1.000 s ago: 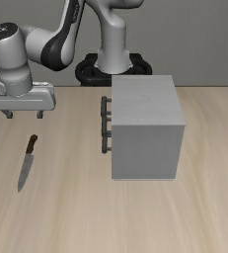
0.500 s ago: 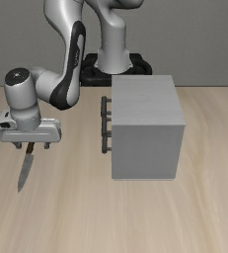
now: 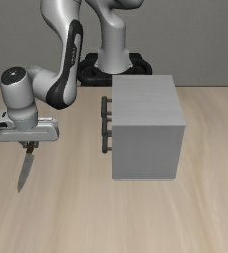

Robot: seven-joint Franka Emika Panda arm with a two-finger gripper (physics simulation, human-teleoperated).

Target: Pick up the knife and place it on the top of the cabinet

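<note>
The knife (image 3: 24,172) lies on the wooden table (image 3: 76,217) at the exterior view's left, its grey blade pointing toward the front edge. My gripper (image 3: 29,146) points straight down over the knife's dark handle, and its fingers are drawn in on the handle from both sides. The hand hides most of the handle. The grey cabinet (image 3: 145,126) stands to the right of the gripper, and its flat top (image 3: 145,97) is bare.
Dark drawer handles (image 3: 107,126) stick out from the cabinet's left face, toward the gripper. The robot's base (image 3: 114,67) stands behind the cabinet. Open tabletop lies in front of the cabinet and around the knife.
My arm swung down from above the table to the knife's handle. In the last half second the fingers came together on the handle. The knife has stayed in place.
</note>
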